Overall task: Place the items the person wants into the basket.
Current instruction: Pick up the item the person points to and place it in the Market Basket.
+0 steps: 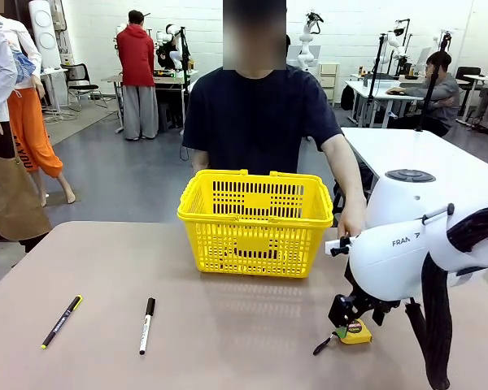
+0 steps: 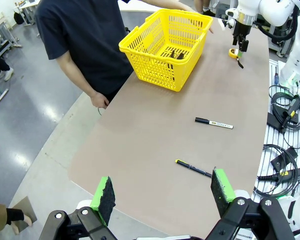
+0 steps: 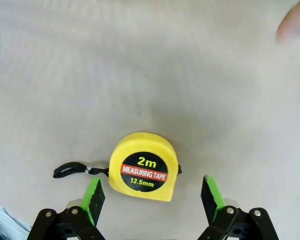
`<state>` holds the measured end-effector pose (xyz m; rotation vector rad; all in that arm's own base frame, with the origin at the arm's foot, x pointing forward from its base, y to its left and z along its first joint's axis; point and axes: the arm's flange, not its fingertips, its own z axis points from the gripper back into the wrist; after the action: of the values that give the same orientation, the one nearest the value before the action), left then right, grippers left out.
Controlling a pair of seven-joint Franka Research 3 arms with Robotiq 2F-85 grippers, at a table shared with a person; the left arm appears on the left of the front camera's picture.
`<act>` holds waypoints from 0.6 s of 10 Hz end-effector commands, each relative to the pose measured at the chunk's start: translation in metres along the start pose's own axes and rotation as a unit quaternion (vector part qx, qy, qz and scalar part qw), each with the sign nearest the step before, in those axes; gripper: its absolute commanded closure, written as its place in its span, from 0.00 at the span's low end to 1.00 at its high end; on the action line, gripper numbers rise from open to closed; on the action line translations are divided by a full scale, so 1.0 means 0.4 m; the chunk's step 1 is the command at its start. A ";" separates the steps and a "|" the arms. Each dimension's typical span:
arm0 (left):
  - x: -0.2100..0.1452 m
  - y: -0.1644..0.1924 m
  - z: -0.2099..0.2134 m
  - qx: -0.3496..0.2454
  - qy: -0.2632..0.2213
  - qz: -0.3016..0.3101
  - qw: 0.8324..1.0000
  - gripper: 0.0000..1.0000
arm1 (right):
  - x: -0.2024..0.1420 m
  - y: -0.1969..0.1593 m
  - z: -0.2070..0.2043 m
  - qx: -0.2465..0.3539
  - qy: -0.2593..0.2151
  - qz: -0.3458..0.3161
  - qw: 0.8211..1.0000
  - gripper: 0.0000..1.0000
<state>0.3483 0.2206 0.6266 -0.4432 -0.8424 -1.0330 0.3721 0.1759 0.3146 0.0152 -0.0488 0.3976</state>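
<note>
Tape measure (image 3: 144,167) between spread right fingers (image 3: 93,196) (untouched).

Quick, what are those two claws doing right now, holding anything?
Left gripper: open, holding nothing, up above the table.
Right gripper: open, holding nothing, jaws either side of the tape measure.

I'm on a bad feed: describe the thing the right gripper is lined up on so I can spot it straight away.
Start from the big yellow basket at the far middle of the table; look toward the robot's right near corner, under the open right gripper. There the tape measure lies flat between the fingers, untouched. It is a small rounded yellow case with a black round label and a black strap, unlike the two slim pens far left.
</note>
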 end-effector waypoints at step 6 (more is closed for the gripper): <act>-0.003 0.000 0.002 -0.001 -0.012 -0.010 1.000 0.00 | -0.014 0.027 -0.040 -0.006 0.005 0.015 1.000 0.00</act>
<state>0.3483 0.2207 0.6266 -0.4432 -0.8424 -1.0330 0.3679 0.1838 0.3070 0.0141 -0.0301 0.4198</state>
